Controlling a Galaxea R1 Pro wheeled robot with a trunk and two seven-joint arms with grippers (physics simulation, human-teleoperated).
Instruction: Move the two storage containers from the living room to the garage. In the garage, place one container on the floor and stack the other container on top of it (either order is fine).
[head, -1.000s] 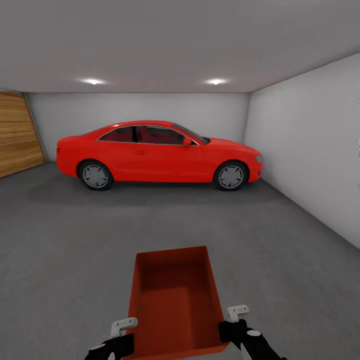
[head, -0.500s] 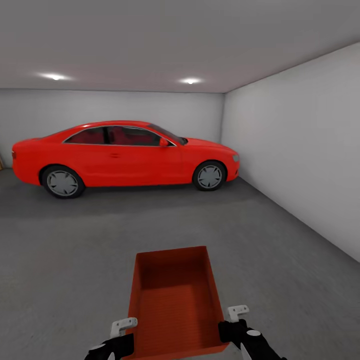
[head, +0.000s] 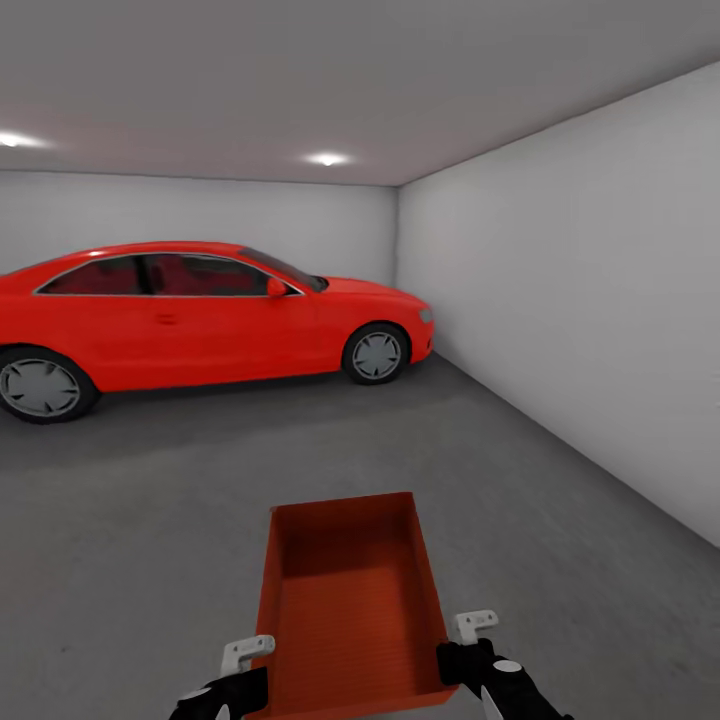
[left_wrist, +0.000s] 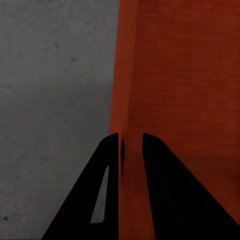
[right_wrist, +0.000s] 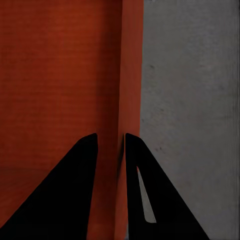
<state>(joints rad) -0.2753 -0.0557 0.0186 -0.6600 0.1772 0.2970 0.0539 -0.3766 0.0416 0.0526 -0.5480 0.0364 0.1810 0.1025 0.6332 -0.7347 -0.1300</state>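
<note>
Both end effectors, left (left_wrist: 131, 142) and right (right_wrist: 111, 142), clamped on storage container (head: 350, 600) walls; head-view car (head: 200, 310) beyond.

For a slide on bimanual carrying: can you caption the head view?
Both grippers, left and right, clamp an orange-red storage container above the garage floor, facing a red car.

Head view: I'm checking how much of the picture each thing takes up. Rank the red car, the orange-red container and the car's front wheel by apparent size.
1. Red car, largest, though cut off at the picture's edge.
2. Storage container, near the camera, so it looks bigger than it is.
3. Front wheel, smallest.
</note>
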